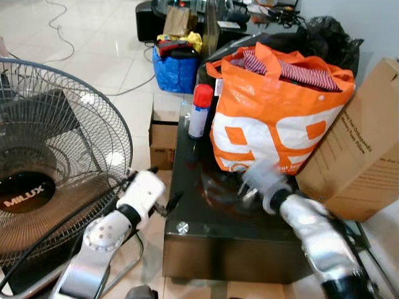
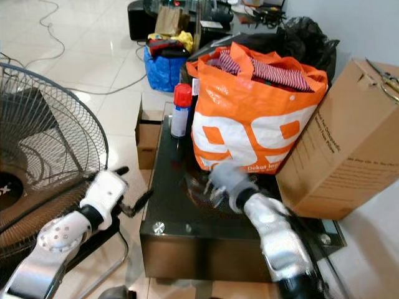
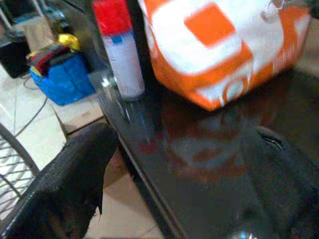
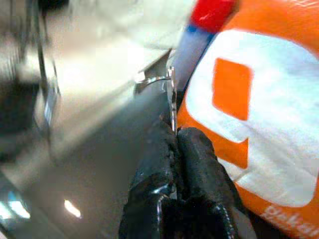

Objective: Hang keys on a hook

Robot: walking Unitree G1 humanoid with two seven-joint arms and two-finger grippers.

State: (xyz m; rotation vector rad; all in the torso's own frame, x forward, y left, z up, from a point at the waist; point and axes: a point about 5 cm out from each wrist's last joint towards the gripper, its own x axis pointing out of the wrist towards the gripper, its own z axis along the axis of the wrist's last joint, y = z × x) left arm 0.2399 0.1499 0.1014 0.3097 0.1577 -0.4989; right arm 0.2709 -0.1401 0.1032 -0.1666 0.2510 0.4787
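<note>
My right gripper (image 4: 174,133) is shut on a thin silver key ring (image 4: 171,87) that sticks out past its fingertips. In the eye views that gripper (image 1: 252,187) is blurred, well above the black glass table (image 1: 206,233), right in front of the orange bag (image 1: 274,118). My left gripper (image 1: 169,204) hangs at the table's left edge. Its fingers (image 3: 70,179) stand wide apart with nothing between them, pointing across the table top towards the spray can (image 3: 122,55).
A white spray can with a red cap (image 1: 199,111) stands at the table's back left. A large cardboard box (image 1: 365,146) leans on the right. A floor fan (image 1: 50,168) stands close on the left. A small carton (image 1: 163,138) and a blue bag (image 1: 177,70) lie behind.
</note>
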